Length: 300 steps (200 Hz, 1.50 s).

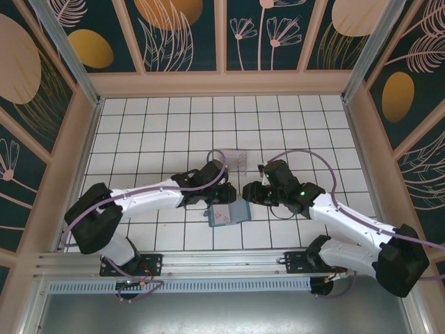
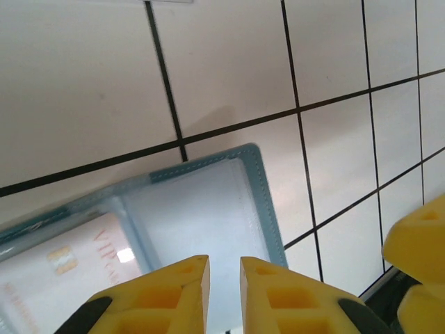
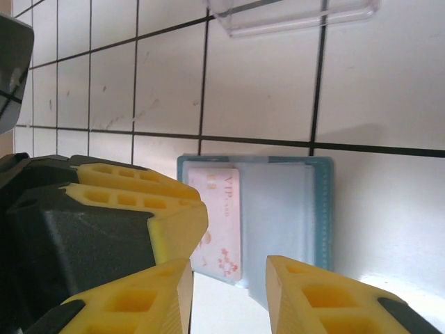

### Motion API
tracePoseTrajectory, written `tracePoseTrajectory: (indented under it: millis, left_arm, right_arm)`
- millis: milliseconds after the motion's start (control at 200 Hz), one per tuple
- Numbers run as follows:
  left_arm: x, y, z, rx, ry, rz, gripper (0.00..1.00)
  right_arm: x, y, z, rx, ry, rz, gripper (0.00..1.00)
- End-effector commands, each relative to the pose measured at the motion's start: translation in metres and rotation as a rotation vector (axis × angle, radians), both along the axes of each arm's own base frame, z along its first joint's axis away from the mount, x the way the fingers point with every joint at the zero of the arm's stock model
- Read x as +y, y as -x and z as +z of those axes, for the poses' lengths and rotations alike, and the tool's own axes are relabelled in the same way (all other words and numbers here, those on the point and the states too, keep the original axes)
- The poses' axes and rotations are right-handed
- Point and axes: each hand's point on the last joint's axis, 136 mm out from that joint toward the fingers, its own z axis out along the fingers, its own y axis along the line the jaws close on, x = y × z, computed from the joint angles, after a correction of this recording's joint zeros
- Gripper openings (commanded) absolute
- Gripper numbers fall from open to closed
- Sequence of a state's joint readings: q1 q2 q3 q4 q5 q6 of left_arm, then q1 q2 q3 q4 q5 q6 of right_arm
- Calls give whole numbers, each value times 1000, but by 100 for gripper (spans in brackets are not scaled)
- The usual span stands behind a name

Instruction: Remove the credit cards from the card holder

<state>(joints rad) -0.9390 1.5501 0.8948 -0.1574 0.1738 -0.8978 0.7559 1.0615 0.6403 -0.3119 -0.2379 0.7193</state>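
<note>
The card holder (image 1: 226, 214) lies opened flat on the white tiled bench (image 1: 153, 125), just ahead of the two arms and between their tips. A clear plastic box (image 1: 236, 158) sits a little beyond it. I judge the holder is spread like this so its pockets face up and a card can be slid out along the bench. The overhead camera gives me that layout, but the holder is just a small blue patch there and I can't read what's inside.

The right wrist camera fills that in. A pale credit card (image 3: 219, 223) printed "VIP" sits in the pocket on the left arm's side, not yet drawn out. The other pocket looks empty behind its clear window, though I can't be sure.

My right pincer (image 3: 229, 268) hangs open and empty, aimed at the holder's near edge, which I take as lining up for the pull. The left pincer (image 2: 224, 263) hovers close over the holder. Its fingers are nearly together, with a thin slit between them and nothing in it. It is probably placed to pin the holder down. Whether it touches the holder I cannot tell.
</note>
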Motion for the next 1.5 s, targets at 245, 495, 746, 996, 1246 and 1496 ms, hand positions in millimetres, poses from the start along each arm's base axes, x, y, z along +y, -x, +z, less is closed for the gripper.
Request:
tracePoseTrajectory:
  millis: [245,495,746,996,1246,1496]
  left_arm:
    - [48,25,-35,54,-103,69,21]
    - [64,28,-43,44,-154,87,21]
    - [77,34,-55,51,-184,100,21]
    - [77,40,-66,75,-153,104,21]
    - [79,40,-68,77,-162,102,21]
    - [85,39,-77,77,-226,91,18]
  right_arm:
    - [54,7,5,30,0,144,34]
    - [66,9,-16,109,57,150,33]
    - [75,11,-37,184,91,155,32]
    - [79,10,-59,237,142,151,27]
    - [71,13,-81,266,196,143,24]
    - [59,16,-91,278,220,122,23]
